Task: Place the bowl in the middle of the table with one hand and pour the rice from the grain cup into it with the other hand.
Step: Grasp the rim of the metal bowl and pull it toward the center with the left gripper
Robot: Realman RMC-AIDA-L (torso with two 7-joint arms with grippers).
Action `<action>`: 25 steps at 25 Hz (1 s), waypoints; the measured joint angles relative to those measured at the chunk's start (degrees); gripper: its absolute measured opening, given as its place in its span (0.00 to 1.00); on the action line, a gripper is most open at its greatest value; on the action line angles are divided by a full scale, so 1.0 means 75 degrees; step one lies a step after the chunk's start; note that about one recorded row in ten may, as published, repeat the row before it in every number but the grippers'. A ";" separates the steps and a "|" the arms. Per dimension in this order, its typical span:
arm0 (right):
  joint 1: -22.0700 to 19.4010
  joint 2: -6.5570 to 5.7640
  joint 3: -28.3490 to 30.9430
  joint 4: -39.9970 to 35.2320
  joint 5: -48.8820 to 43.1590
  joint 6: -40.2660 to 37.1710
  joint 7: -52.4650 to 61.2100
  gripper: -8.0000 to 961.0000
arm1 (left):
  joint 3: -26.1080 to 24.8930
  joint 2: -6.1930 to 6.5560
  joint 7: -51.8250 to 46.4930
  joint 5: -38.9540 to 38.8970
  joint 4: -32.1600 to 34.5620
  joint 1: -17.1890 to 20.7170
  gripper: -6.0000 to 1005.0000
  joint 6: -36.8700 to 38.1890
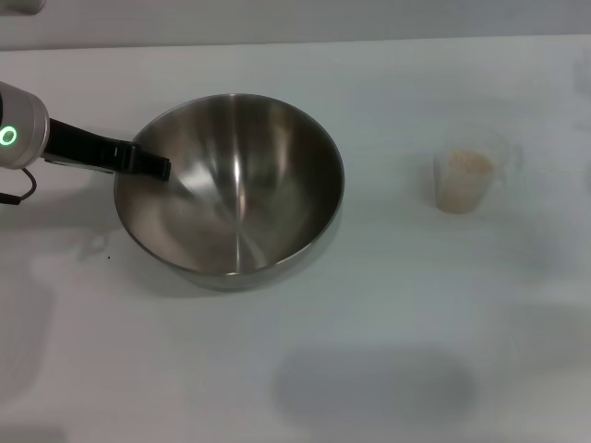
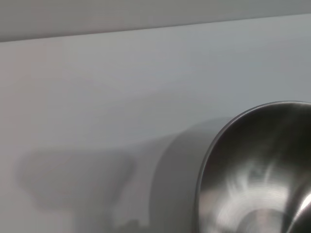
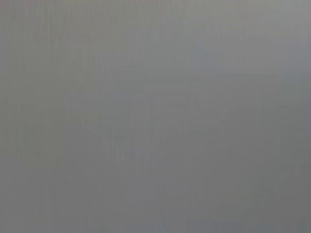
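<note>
Left gripper [image 1: 152, 164] jaws closing on bowl rim; grain cup [image 1: 464, 180] stands well apart.

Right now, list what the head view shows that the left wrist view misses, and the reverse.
Head view only: the left gripper at the near-left rim of the bowl, and the grain cup holding rice, standing apart to the bowl's right. Left wrist view only: nothing extra, just a closer look at the bowl's rim. Both: the bowl and the white table.

Soft, even overhead light washes the white matte worktop [image 1: 388, 305]. Glare streaks the shiny steel bowl [image 1: 235, 198]; faint shadows lie around it.
</note>
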 joint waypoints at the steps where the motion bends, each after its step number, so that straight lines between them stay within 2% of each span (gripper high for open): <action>1: 0.0000 0.0000 0.0000 0.0000 -0.0002 0.0000 0.0000 0.70 | 0.0001 -0.0002 0.0006 0.0022 0.0028 -0.0005 0.79 0.0028; 6: 0.0000 0.0000 0.0000 0.0000 -0.0012 0.0000 0.0000 0.70 | -0.0034 0.0001 0.0039 0.0025 0.0179 -0.0030 0.74 0.0051; 15: 0.0000 0.0000 0.0000 0.0000 -0.0027 0.0000 0.0000 0.70 | -0.0059 0.0015 0.0068 0.0025 0.0299 -0.0062 0.51 0.0082; 25: 0.0015 0.0000 0.0000 0.0000 -0.0031 0.0000 0.0000 0.70 | -0.0095 0.0021 0.0100 0.0033 0.0467 -0.0129 0.21 0.0121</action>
